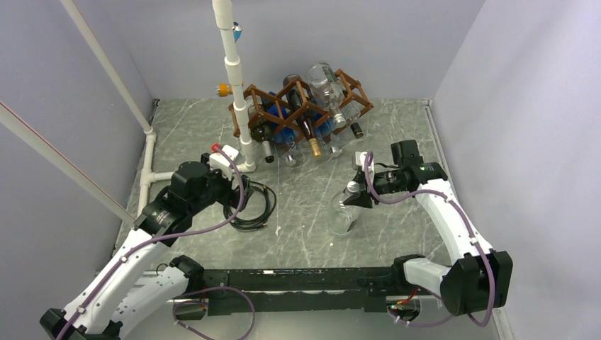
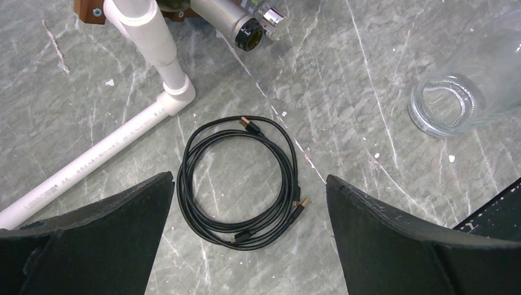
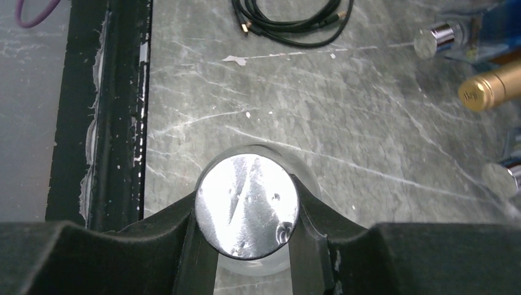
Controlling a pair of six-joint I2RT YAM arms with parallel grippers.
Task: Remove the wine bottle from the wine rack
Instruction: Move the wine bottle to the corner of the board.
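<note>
The dark brown wine rack [image 1: 303, 99] stands at the back of the table with several bottles in its cells. A clear glass wine bottle [image 1: 342, 214] is out in front of the rack, over the table and tilted, its base toward the near edge. My right gripper [image 1: 356, 191] is shut on its neck just under the silver cap [image 3: 247, 206], which fills the space between the fingers [image 3: 184, 246]. The bottle's round base [image 2: 443, 110] shows in the left wrist view. My left gripper [image 2: 249, 184] hangs open over a black cable coil, holding nothing.
A coiled black cable [image 1: 252, 205] lies left of centre. The white PVC pipe frame [image 1: 230, 67] rises beside the rack's left end. Bottle necks, one gold-capped [image 1: 315, 147], stick out of the rack's front. A black rail [image 1: 283, 280] runs along the near edge.
</note>
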